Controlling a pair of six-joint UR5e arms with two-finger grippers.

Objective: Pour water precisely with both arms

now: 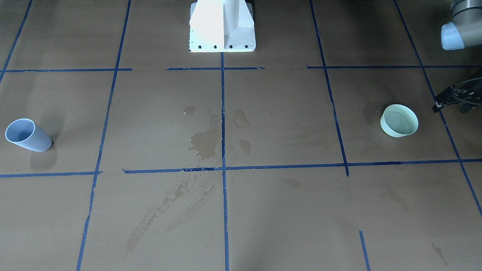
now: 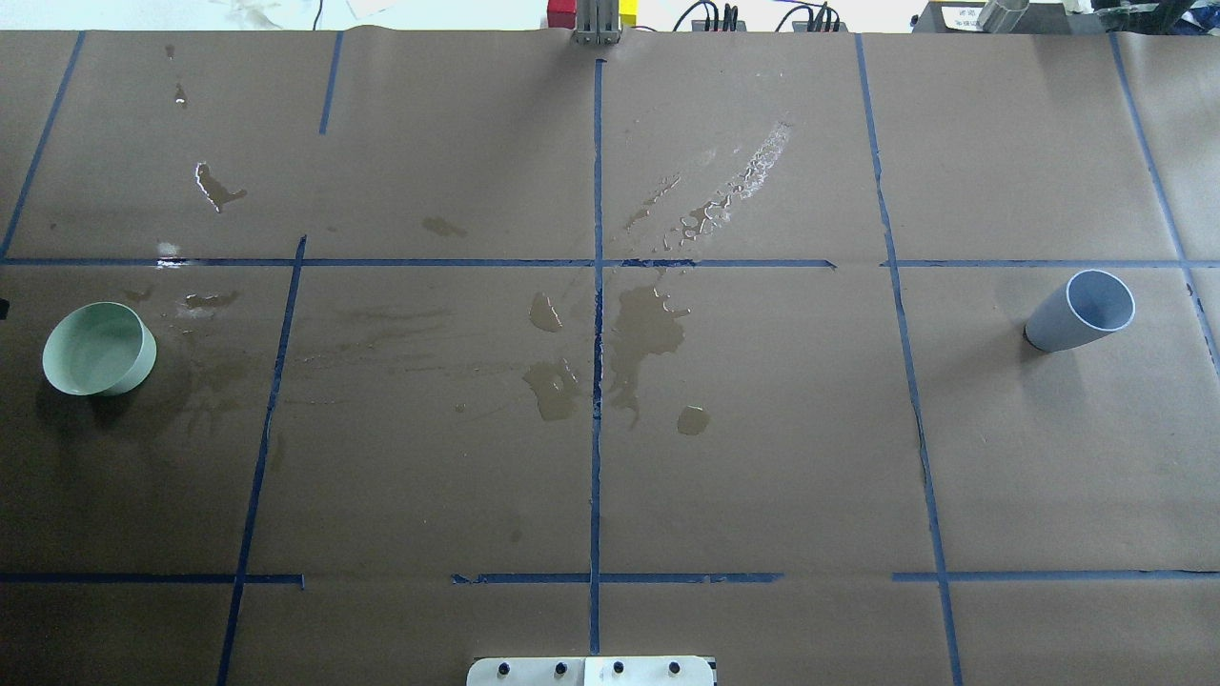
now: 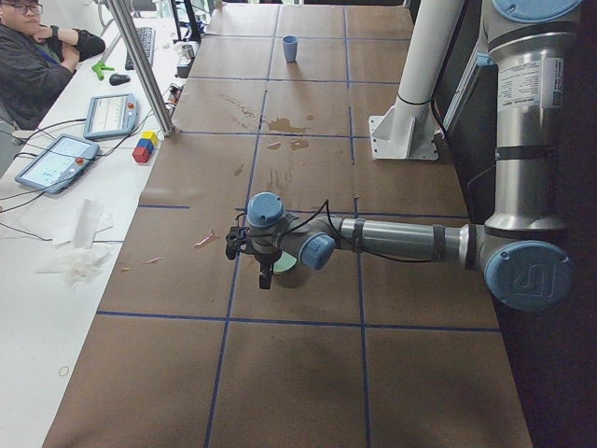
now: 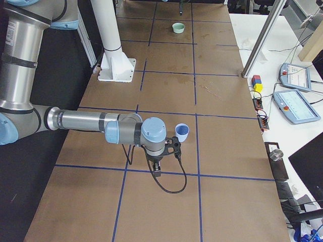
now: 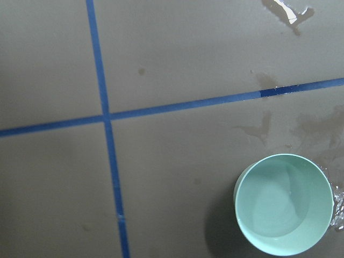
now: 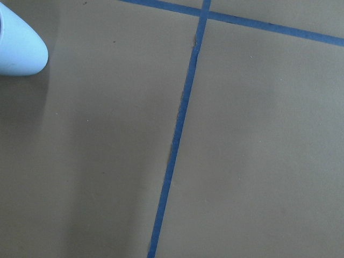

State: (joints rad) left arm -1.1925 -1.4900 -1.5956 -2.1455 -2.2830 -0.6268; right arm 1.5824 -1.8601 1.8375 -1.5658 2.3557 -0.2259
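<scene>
A: Need a fix on the water (image 5: 285, 209).

B: Seeing it in the mint bowl (image 1: 391, 131): shallow, faintly glossy, tinted like the vessel. Sits upright on the tabletop (image 2: 762, 457) at the robot's left end, near the left tool (image 3: 265, 277), not touching.

A: And the other vessel?

B: Spotting a blue-grey cup (image 1: 39, 143) at the right end, upright, well apart from the bowl. Looks empty from overhead, but can't vouch for the very bottom. Stands near the right tool (image 4: 157, 169), not touching.

A: Tool states?

B: Both open. No fingers in the wrist views, a clipped glimpse of the left one at the edge of the front view, a fuller one in the left view, and nothing but a side view of the right. Probably carrying nothing, judging by both vessels standing free.

A: Handling?

B: Probably thin rigid plastic: light, smooth, slippery once wet. Wouldn't expect fragility, but would expect easy tipping and sliding. Would take the bowl over the rim, one finger inside the wall and one outside, and keep it level against slosh. Would pinch the cup mid-wall.

A: Risks?

B: Wet patches (image 2: 648, 329) mid-tabletop, plus damp marks beside the bowl. Expect poorer footing for anything set down there.
</scene>
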